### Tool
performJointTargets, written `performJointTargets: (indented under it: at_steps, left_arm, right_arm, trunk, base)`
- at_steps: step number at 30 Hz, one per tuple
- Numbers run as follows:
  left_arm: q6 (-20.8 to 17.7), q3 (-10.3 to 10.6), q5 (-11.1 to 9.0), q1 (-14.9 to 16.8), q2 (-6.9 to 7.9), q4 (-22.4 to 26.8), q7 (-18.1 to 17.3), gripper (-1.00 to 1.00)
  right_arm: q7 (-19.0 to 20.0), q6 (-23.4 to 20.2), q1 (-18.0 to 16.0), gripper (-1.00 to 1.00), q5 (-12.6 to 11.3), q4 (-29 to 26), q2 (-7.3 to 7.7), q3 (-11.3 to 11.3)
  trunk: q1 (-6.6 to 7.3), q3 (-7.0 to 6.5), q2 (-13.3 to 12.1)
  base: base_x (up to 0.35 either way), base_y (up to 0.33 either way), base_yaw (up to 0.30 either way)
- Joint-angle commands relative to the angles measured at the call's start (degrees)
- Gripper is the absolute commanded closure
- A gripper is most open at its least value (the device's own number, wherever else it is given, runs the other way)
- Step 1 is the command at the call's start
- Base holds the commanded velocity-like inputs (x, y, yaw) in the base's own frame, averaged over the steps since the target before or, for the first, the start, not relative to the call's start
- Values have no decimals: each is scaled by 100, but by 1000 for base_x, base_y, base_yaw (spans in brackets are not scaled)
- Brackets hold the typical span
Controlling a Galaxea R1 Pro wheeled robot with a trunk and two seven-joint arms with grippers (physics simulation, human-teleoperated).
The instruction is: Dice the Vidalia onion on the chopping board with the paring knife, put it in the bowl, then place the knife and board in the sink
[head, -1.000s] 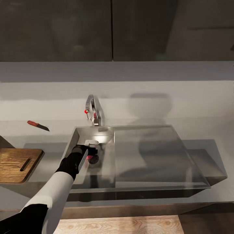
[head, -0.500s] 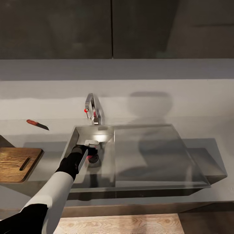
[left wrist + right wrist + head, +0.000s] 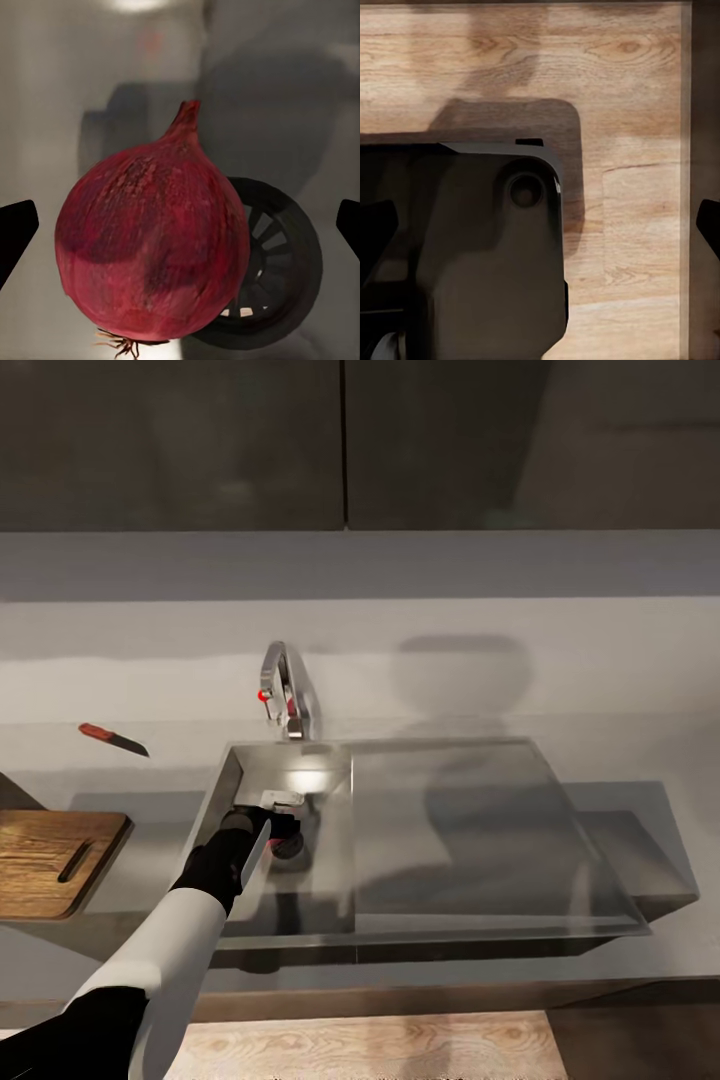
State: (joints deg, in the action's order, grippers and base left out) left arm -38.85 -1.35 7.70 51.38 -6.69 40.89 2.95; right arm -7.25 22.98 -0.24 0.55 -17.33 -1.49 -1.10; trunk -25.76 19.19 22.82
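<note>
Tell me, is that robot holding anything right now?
Nothing yet. The left gripper is open, its fingers apart on either side of the round red Vidalia onion lying in the grey steel sink.

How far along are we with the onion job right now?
Nothing looks finished yet. In hand: the left gripper is down in the sink, open, with the Vidalia onion between its fingertips beside the drain, not yet gripped. Left: lift it to the chopping board, dice with the paring knife lying on the countertop, bowl it, then sink both tools.
</note>
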Motion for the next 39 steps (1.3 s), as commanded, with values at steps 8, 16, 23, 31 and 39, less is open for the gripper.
performJointTargets:
  at_steps: [8,16,23,31,39]
  left_arm:
    - [-27,-14,47,3,-5,2,-14,-100]
    - [-27,-14,48,3,-4,-70,-14,-100]
    - [-27,-14,48,3,-3,-178,-18,-100]
    - [-24,-14,48,3,-7,-160,-14,100]
    - [-26,-20,48,3,-7,-135,-14,100]
  right_arm:
    - [-31,13,-2,-100,6,2,-6,-13]
    - [-31,13,-2,-100,8,2,-1,-13]
    - [-31,13,-3,-100,6,2,-5,-13]
    - [-31,13,-2,-100,6,2,-4,-13]
    - [-31,13,-3,-100,6,2,-4,-13]
  trunk:
    - [-3,54,10]
    - [-3,59,10]
    - [-3,59,10]
    - [-3,59,10]
    - [-3,59,10]
  base:
    - [0,0,0]
    - [0,0,0]
    - [0,0,0]
    - [0,0,0]
    - [0,0,0]
